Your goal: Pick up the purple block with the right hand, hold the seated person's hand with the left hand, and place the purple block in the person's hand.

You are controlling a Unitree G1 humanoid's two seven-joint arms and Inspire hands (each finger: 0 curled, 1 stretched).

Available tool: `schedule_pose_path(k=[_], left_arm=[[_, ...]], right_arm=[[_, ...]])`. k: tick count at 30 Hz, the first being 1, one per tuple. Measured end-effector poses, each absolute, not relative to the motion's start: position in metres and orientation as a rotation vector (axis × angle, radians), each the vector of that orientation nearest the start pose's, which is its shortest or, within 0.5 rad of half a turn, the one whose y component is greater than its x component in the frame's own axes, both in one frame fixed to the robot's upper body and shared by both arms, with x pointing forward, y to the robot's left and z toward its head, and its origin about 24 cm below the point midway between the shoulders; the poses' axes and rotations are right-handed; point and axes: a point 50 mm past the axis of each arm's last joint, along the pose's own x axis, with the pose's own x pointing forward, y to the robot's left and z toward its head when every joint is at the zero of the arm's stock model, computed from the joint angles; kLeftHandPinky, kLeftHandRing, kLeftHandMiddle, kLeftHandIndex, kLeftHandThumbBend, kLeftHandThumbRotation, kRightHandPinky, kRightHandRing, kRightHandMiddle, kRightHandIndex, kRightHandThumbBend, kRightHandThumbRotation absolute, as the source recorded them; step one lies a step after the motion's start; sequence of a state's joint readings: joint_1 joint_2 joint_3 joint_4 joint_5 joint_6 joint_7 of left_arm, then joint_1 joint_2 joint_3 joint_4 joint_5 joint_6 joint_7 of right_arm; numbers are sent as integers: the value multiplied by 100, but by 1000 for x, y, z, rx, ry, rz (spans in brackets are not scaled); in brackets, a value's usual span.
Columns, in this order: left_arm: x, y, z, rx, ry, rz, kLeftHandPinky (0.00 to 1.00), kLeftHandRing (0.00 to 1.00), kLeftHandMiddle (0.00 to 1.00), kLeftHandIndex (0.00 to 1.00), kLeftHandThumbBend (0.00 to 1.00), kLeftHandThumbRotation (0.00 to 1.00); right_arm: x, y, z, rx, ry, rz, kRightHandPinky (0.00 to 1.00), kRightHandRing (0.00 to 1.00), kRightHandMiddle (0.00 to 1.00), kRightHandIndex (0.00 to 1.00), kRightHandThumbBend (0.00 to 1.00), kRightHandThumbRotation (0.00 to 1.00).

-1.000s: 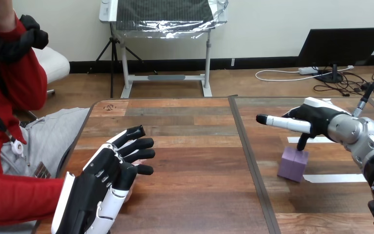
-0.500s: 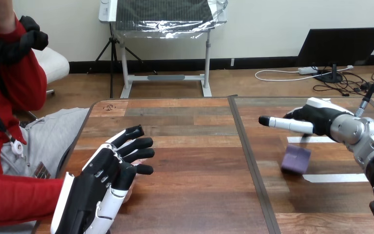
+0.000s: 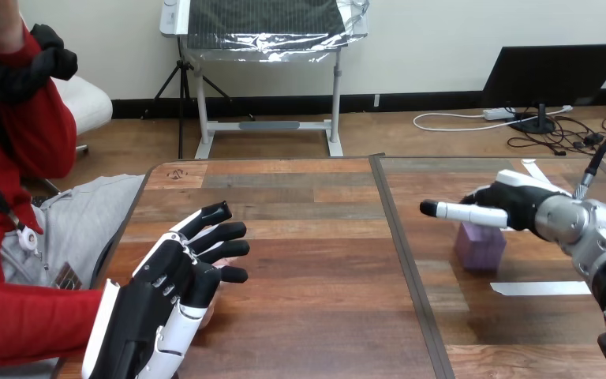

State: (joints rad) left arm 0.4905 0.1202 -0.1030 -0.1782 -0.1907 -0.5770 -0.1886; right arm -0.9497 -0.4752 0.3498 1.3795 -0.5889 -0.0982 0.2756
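My left hand is held above the near left of the brown wooden table, its black-and-white fingers straight and spread, pointing up and to the right. A pale edge of the person's hand peeks out from under it, at the end of a red sleeve. My right hand is far to the right, just above the small purple cube-shaped block, covering its top. A strip of white tape lies near the block.

Black-and-white left robot hand and right robot hand, purple block, brown wood-grain table, red sleeve.
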Motion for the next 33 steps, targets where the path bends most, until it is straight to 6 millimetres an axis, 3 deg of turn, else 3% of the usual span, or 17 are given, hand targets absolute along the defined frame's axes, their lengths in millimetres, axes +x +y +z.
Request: schedule_pose_path(k=[33], left_arm=[[146,164,43,-64,-270,-142,63,73,75,78,70,72]], right_arm=[[372,-250,57,-1180,581,324,86,90,90,87,95,100]])
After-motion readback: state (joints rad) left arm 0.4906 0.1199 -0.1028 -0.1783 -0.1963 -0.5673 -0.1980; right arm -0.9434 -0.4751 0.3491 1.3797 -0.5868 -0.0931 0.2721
